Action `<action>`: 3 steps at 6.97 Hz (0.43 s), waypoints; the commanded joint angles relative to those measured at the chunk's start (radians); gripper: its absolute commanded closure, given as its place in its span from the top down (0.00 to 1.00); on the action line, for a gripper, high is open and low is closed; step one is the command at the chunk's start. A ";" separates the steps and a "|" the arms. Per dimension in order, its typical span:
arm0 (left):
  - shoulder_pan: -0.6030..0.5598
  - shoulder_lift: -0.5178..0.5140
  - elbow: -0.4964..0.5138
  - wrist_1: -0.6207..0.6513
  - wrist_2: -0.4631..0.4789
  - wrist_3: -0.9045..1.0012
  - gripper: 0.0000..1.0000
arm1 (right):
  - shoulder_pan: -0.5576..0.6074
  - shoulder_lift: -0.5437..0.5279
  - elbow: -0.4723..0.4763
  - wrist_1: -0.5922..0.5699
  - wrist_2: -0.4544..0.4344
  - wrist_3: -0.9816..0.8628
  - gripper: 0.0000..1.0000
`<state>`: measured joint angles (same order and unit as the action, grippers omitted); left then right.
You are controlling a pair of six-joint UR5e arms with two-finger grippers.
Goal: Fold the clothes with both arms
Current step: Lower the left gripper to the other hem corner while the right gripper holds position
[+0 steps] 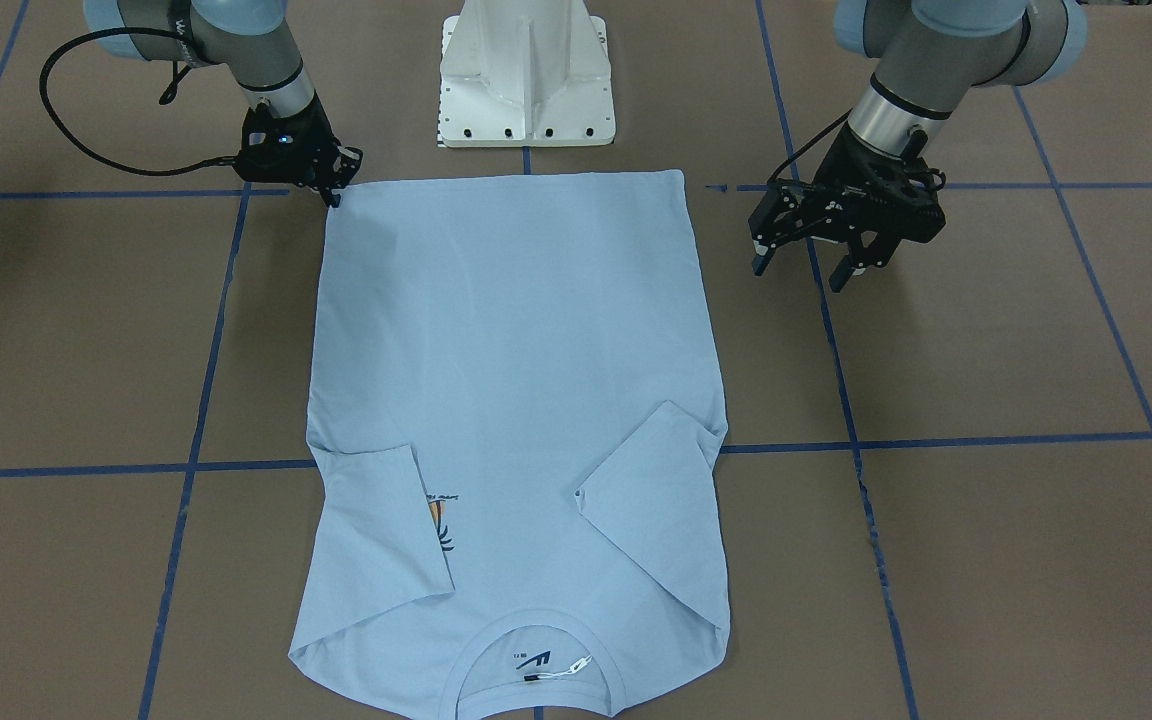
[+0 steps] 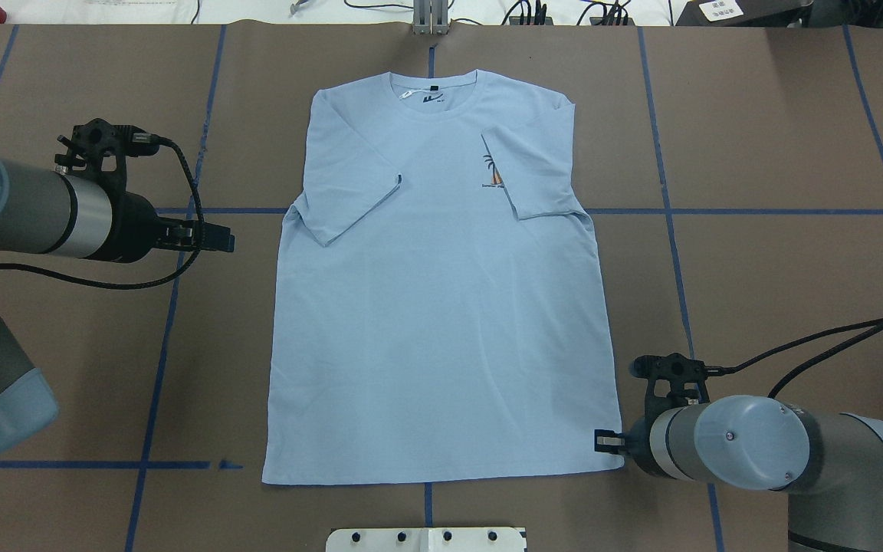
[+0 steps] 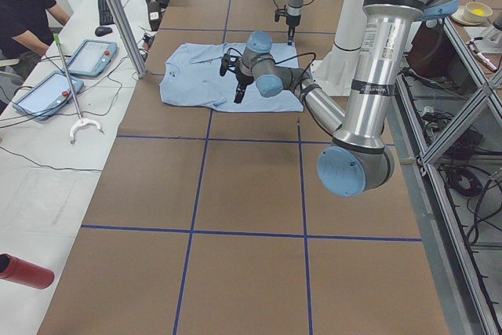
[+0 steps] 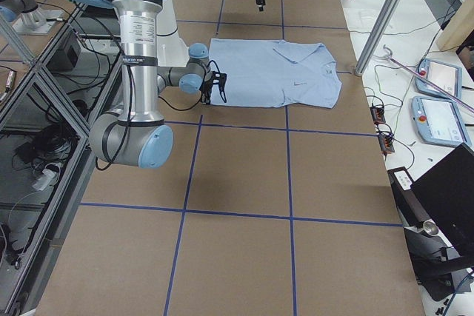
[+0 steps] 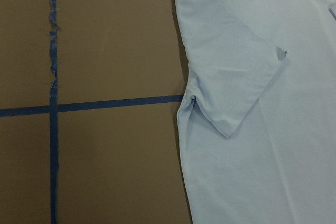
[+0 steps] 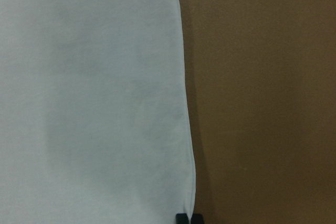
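Well, T-shirt point(image 2: 441, 307) corner at right end effector point(image 2: 602, 442); left end effector point(image 1: 804, 268) apart.

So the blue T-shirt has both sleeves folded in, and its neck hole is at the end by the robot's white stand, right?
Not quite. Both sleeves are folded in on the T-shirt, but the end by the white stand is the bottom hem. The neck hole is at the far end, away from the robot. The overhead exterior view shows it.
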<state>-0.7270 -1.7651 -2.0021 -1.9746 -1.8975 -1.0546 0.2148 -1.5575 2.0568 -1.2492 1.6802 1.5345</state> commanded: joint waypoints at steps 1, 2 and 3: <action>0.005 0.001 0.003 -0.004 -0.021 -0.031 1.00 | 0.006 -0.004 0.041 0.002 0.002 0.019 0.00; 0.009 0.007 -0.003 -0.012 -0.050 -0.153 1.00 | 0.012 -0.004 0.060 0.002 0.003 0.019 0.00; 0.118 0.007 -0.013 -0.017 -0.026 -0.291 1.00 | 0.018 -0.004 0.065 0.002 -0.004 0.019 0.00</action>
<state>-0.6909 -1.7601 -2.0057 -1.9849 -1.9304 -1.2029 0.2261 -1.5612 2.1089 -1.2473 1.6808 1.5528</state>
